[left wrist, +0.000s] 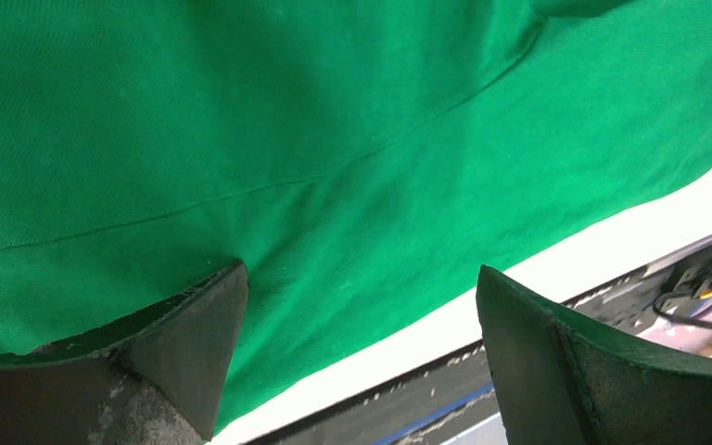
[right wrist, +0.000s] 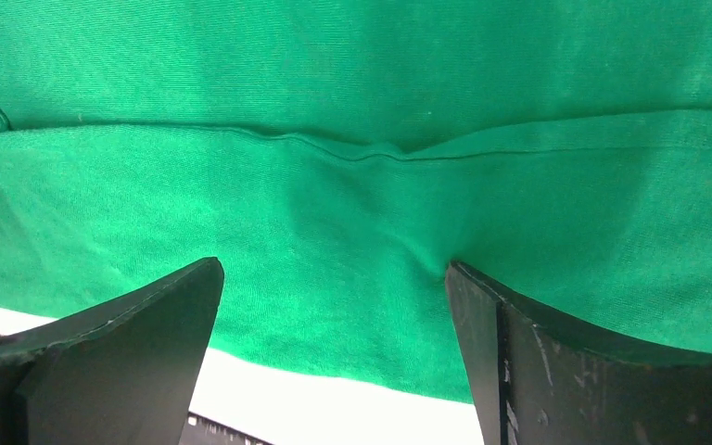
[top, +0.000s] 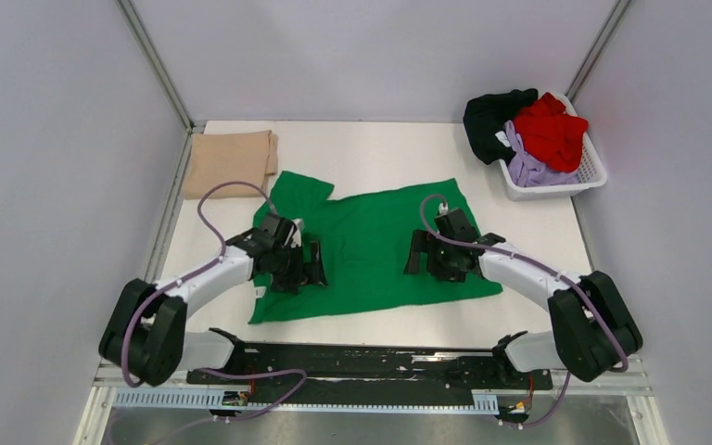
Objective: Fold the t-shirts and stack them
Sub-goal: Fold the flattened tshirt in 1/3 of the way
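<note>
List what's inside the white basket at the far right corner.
A black t-shirt, a red t-shirt and a lavender t-shirt, heaped together. Anything beneath them, and the basket floor, is covered.

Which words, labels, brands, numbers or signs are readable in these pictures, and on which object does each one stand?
No text can be read in any view.
The white tag on the black t-shirt in the basket: too small to read.
The green t-shirt: plain in all three views, no print visible.
</note>
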{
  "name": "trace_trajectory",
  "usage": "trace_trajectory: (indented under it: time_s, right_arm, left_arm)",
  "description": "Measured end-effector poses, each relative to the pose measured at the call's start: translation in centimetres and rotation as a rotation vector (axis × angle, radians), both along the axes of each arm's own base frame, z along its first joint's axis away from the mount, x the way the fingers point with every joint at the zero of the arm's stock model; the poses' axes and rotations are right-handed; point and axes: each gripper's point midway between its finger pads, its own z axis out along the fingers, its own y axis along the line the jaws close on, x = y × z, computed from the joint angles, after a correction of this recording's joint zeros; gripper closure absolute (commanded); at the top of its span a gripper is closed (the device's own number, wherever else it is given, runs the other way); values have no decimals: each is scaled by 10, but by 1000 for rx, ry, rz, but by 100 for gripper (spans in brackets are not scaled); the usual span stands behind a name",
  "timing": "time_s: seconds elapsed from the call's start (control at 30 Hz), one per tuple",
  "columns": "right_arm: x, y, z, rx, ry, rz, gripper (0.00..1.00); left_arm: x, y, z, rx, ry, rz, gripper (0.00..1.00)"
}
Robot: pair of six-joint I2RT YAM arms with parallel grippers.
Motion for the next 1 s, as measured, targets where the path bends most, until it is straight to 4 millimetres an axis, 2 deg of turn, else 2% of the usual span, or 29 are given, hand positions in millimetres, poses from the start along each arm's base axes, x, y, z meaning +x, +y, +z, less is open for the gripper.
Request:
trace_trajectory:
  time_s: [0.13, 0.23, 0.3, 0.4, 0.53, 0.67, 0.8, 1.0]
  right_arm:
    - [-38, 7, 0, 13, 76, 23, 0]
    - [-56, 7, 1, 21, 126, 20, 0]
    - [-63, 4, 1, 15, 146, 4, 0]
    - [-65, -3, 1, -15, 156, -24, 0]
    - [-54, -5, 7, -37, 121, -48, 0]
    - [-39, -2, 19, -34, 69, -62, 0]
    - [-34, -3, 22, -37, 51, -71, 0]
    - [-26, -11, 26, -32, 29, -106, 0]
  left_arm:
    - [-44, 11, 0, -1, 48, 17, 0]
    - [-66, 17, 3, -8, 65, 30, 0]
    - [-71, 19, 9, -16, 52, 47, 0]
    - [-64, 17, 19, -38, 10, 70, 0]
    - [-40, 4, 40, -78, -51, 81, 0]
    - [-1, -8, 52, -59, -113, 87, 0]
    - [42, -3, 40, 19, -128, 121, 0]
    - [101, 22, 2, 106, -64, 202, 0]
